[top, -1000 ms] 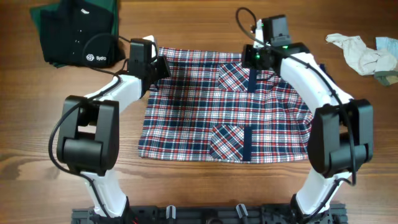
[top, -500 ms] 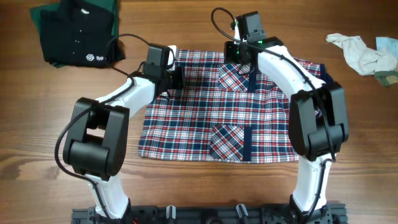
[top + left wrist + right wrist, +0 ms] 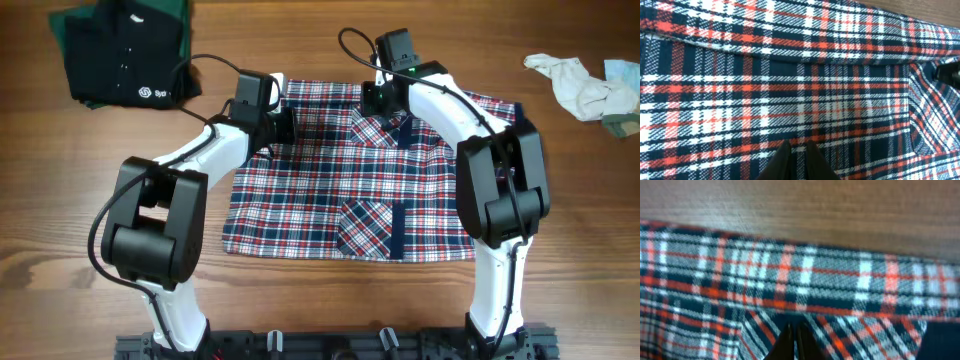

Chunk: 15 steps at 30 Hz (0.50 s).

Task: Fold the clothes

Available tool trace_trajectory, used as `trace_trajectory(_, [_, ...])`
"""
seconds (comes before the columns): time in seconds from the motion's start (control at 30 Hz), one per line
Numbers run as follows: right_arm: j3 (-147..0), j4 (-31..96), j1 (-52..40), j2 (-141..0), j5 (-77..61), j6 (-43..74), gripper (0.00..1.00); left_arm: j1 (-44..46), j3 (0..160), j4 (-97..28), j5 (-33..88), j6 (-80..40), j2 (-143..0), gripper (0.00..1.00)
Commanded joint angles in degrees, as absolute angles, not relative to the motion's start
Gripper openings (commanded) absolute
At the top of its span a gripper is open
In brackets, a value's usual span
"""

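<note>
Plaid shirt (image 3: 360,190) lies spread flat mid-desk (image 3: 60,200), its far edge folded over in a strip. Left gripper (image 3: 794,157) and right gripper (image 3: 795,339) are at its far edge, the left's jaws slightly open, the right's together; whether they pinch cloth cannot be told. Dark garment (image 3: 120,55) sits folded far left.

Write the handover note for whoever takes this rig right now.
Left gripper: slightly open, tips on the plaid shirt near its far left corner.
Right gripper: shut, at the shirt's far hem, about mid-width.
Whether either gripper pinches cloth is unclear.
Things: the shirt is spread on the table, the crumpled cloths lie far right.
Done: the dark garment is folded, far left.
Left: fold the shirt, then the cloths.
</note>
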<state>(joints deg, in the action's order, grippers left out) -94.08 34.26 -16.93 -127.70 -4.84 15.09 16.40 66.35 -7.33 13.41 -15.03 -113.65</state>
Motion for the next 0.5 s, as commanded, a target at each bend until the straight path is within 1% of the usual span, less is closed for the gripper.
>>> trace_trajectory(0.0, [-96.18, 36.36, -16.86, -128.40, -3.88, 15.14, 0.04, 16.29, 66.72, -7.35, 13.87, -13.67, -112.29, 0.12])
trace_trajectory(0.23, [-96.16, 30.89, -16.80, -128.55, -3.84, 15.11, 0.04, 16.29, 66.72, -7.57, 13.87, -13.69, -112.29, 0.12])
trace_trajectory(0.47, [-96.16, 34.00, -16.80, -131.50, -3.81, 14.81, 0.04, 16.29, 66.72, -8.05, 13.87, -13.67, -112.29, 0.13])
